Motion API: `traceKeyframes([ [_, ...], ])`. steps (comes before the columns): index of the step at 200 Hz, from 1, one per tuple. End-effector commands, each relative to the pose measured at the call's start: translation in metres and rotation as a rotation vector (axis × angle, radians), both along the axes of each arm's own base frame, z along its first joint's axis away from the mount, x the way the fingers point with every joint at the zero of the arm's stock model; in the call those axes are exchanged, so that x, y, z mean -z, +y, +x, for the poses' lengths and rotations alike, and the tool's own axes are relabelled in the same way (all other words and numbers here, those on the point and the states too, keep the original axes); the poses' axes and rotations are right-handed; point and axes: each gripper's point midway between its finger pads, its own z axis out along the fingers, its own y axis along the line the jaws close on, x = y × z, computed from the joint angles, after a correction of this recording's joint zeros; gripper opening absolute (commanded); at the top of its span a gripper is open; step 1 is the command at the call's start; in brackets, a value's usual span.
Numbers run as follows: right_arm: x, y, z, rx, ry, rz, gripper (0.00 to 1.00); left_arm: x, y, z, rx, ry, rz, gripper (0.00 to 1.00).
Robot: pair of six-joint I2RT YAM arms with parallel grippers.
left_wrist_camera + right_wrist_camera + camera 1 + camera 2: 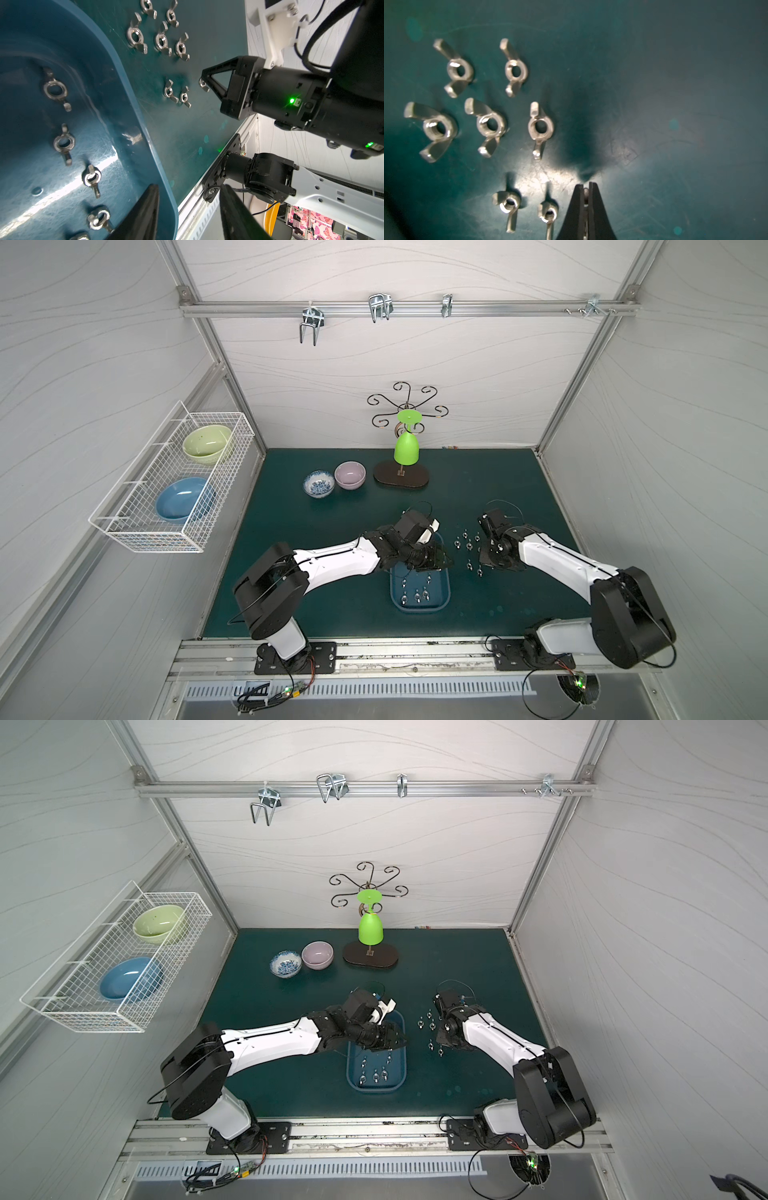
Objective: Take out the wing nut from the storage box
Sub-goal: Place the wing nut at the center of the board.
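Five or six small silver metal wing nuts lie flat on the floor of the shallow blue plastic storage box. In both top views they sit in the half of the box nearer the robot's bases. Their wings run roughly along the box's long side.

The black left pincer hangs over the farther half of the box, released, its jaws about half apart and holding nothing. In the left wrist view one of its fingers shows against the box floor and the other beyond the rim. From this pincer the nuts lie back toward the bases and lower down. I judge the left arm clearly the nearer one for the next pick, and a squeeze across a nut's narrow middle looks easier than one along its wings.

The black right pincer is clenched on a held wing nut at its tips. It is low over the dark green table, just beside the seven loose wing nuts already out, to the right of the box.
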Motion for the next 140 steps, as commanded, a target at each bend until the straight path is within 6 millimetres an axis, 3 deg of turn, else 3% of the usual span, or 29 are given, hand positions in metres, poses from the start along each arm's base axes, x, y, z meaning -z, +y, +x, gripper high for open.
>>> traceKeyframes([
  [1,0.003,0.006,0.002,-0.001,0.023,0.037,0.03,-0.019,-0.011,0.008,0.008,-0.041,-0.054,0.51],
  [140,0.021,0.009,-0.004,0.016,0.1,0.038,0.13,-0.016,-0.001,0.011,-0.038,-0.058,-0.035,0.51],
])
